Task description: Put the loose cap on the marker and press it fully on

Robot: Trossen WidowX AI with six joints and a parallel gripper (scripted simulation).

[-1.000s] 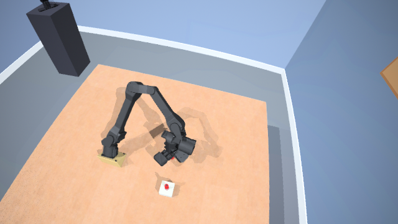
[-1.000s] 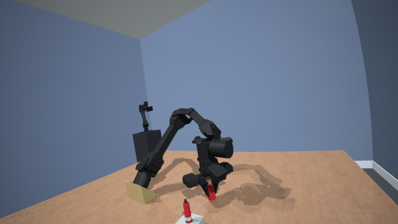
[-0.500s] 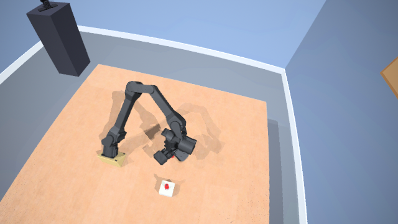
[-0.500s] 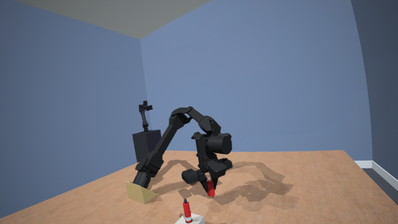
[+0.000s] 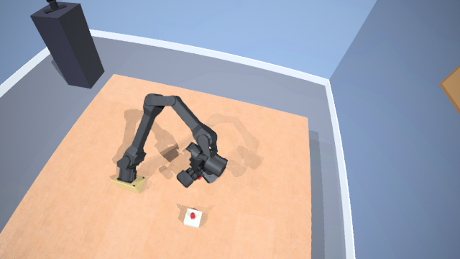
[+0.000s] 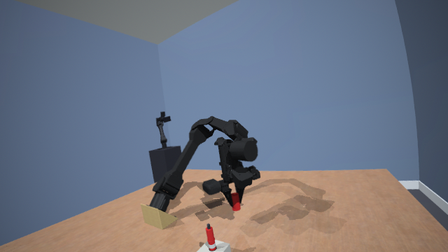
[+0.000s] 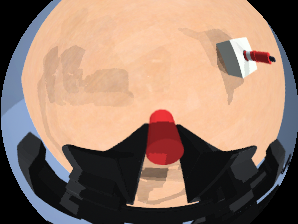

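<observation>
My gripper (image 6: 235, 201) (image 7: 161, 127) is shut on the red cap (image 6: 236, 203) (image 7: 164, 139) (image 5: 198, 177), which is held upright off the table between the two black fingers. The red marker (image 6: 210, 236) (image 5: 193, 215) (image 7: 260, 56) stands upright in the white holder block (image 5: 192, 221) (image 6: 223, 248) (image 7: 232, 56) on the wooden table (image 5: 251, 201), a short way in front of the gripper. In the wrist view the block and marker are at the upper right, clear of the fingers.
The arm's tan base (image 5: 130, 184) (image 6: 157, 217) sits left of the cap. A tall dark pedestal with a camera (image 5: 66, 44) (image 6: 164, 162) stands off the table's far corner. A white-edged floor border (image 5: 338, 144) runs past the table's edge.
</observation>
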